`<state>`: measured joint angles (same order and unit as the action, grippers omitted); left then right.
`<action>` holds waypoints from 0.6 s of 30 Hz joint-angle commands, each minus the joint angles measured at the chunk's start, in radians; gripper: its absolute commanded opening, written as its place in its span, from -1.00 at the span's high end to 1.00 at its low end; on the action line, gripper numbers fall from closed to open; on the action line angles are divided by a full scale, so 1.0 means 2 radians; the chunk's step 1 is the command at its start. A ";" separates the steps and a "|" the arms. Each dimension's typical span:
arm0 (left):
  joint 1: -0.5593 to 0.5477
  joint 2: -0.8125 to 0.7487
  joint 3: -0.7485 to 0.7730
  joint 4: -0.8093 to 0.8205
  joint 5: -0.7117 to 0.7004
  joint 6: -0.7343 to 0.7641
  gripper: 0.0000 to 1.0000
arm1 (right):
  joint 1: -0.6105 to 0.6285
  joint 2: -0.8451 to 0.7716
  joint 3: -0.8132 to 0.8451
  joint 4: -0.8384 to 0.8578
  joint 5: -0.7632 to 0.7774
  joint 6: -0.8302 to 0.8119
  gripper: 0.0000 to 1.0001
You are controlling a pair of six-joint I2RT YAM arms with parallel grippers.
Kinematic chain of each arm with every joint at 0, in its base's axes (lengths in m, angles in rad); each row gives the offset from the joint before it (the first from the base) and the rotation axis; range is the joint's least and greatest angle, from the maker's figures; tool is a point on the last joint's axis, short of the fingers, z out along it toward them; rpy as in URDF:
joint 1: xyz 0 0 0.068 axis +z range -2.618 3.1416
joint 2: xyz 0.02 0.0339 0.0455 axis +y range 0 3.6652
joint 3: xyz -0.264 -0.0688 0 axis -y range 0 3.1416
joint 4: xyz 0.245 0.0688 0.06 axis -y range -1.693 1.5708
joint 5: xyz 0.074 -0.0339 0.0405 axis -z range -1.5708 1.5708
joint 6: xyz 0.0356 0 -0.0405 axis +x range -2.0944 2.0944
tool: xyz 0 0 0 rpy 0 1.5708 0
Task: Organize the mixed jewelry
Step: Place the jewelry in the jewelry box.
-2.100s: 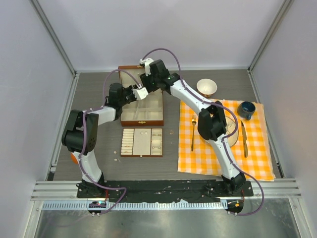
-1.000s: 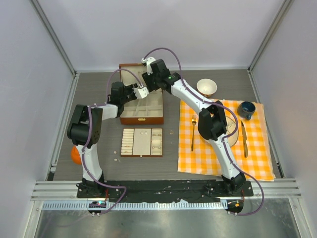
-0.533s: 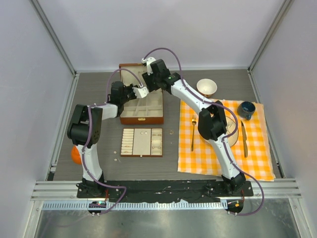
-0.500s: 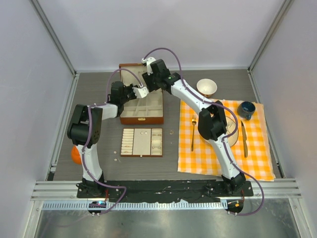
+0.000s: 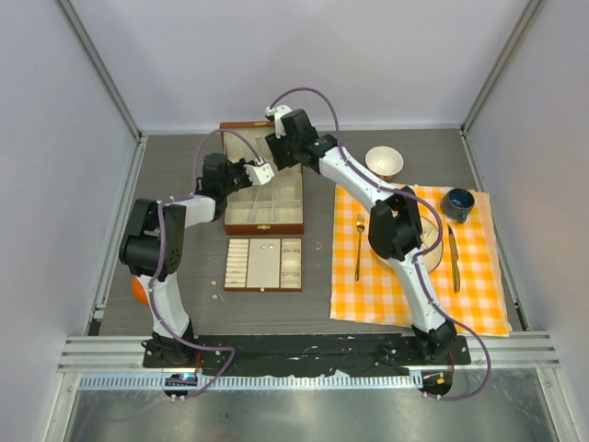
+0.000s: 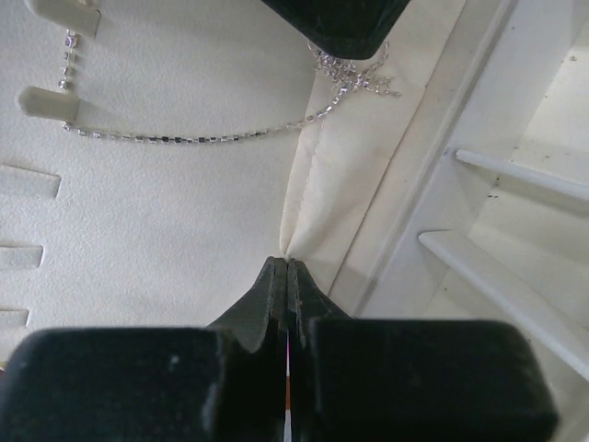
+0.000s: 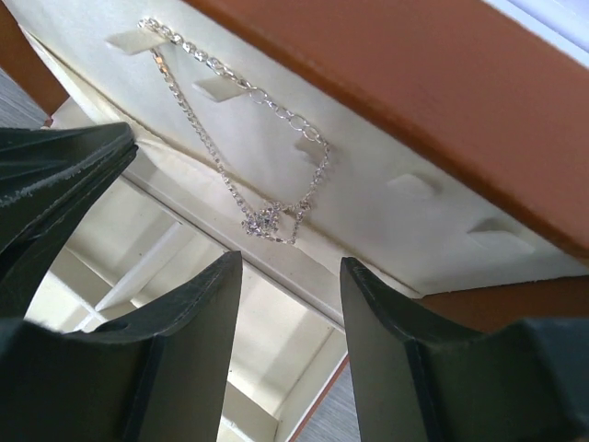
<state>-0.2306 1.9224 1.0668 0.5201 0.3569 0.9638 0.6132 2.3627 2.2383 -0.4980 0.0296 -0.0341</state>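
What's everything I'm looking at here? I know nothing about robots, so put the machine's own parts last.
brown wooden jewelry box: one, cream inside, lid raised, back middle
thin silvery chain necklace: one, silver, on the lid's cream lining
cream-lined slotted tray: one, in front of the box
small pale ring: one, right of the tray
tiny pale bits: two, left of the tray
orange-and-white checked cloth: one, right side
gold fork: one, cloth's left part
gold knife: one, cloth's right part
cream bowl: one, behind the cloth
dark blue cup: one, cloth's back right corner
orange round thing: one, partly hidden, near left
left gripper: one, black, shut, at the box lid
right gripper: one, black, open, at the box lid
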 commanded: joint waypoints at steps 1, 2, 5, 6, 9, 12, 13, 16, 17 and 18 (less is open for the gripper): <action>-0.005 -0.023 -0.016 -0.003 0.045 -0.022 1.00 | -0.001 -0.021 0.015 0.013 -0.023 0.014 -0.06; -0.005 -0.025 -0.021 -0.002 0.046 -0.023 1.00 | -0.001 -0.021 0.016 0.014 -0.025 0.016 -0.06; -0.006 -0.031 -0.027 0.001 0.050 -0.028 1.00 | -0.001 -0.018 0.021 0.013 -0.032 0.016 -0.06; -0.005 -0.032 -0.028 0.001 0.051 -0.029 1.00 | -0.001 -0.017 0.021 0.013 -0.032 0.016 -0.06; -0.005 -0.035 -0.029 0.003 0.053 -0.039 1.00 | 0.001 -0.016 0.021 0.014 -0.035 0.016 -0.07; -0.005 -0.036 -0.030 0.005 0.055 -0.040 1.00 | 0.003 -0.011 0.021 0.013 -0.033 0.016 -0.07; -0.005 -0.038 -0.031 0.006 0.055 -0.040 1.00 | 0.004 -0.009 0.021 0.014 -0.029 0.016 -0.06; -0.005 -0.040 -0.032 0.008 0.053 -0.042 1.00 | 0.006 -0.006 0.025 0.012 -0.023 0.015 -0.07; -0.005 -0.042 -0.033 0.008 0.052 -0.042 1.00 | 0.007 -0.006 0.027 0.012 -0.019 0.014 -0.07; -0.005 -0.044 -0.034 0.008 0.052 -0.042 1.00 | 0.008 -0.003 0.028 0.012 -0.016 0.012 -0.07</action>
<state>-0.2401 1.8999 1.0088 0.5026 0.4335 0.8959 0.6163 2.3627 2.2398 -0.4992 -0.0231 -0.0162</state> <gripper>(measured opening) 0.012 0.530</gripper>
